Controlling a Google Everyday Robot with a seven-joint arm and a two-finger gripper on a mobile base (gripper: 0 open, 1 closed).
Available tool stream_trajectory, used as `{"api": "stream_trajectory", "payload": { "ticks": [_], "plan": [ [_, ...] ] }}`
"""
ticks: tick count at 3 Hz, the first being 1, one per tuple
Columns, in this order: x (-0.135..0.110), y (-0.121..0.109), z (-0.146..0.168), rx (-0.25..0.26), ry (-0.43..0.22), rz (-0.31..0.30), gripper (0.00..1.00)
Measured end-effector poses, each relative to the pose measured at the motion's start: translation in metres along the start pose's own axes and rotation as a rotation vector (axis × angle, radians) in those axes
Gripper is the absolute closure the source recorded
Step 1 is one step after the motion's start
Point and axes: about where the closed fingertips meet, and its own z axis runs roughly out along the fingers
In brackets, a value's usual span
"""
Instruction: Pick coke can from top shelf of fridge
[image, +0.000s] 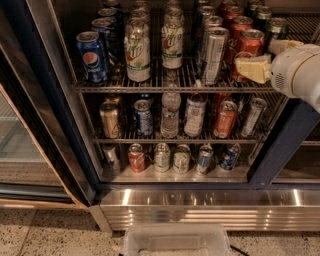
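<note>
The fridge stands open in front of me with wire shelves of drinks. On the top shelf, a row of red coke cans runs back at the right. The front coke can stands upright at the shelf's front rail. My gripper, white with cream pads, reaches in from the right at this can's height. One cream pad covers the can's lower front. The can is not gripped.
A tall silver can stands just left of the coke can. Green-label cans and a blue Pepsi can are further left. The lower rack holds more drinks. The dark frame post is below my arm. A clear bin sits on the floor.
</note>
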Motion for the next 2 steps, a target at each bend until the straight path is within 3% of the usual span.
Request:
{"api": "stream_trajectory", "payload": {
  "ticks": [1, 2],
  "plan": [
    [-0.0001, 0.0, 0.0, 0.0, 0.0, 0.0, 0.0],
    [-0.0001, 0.0, 0.0, 0.0, 0.0, 0.0, 0.0]
  ]
}}
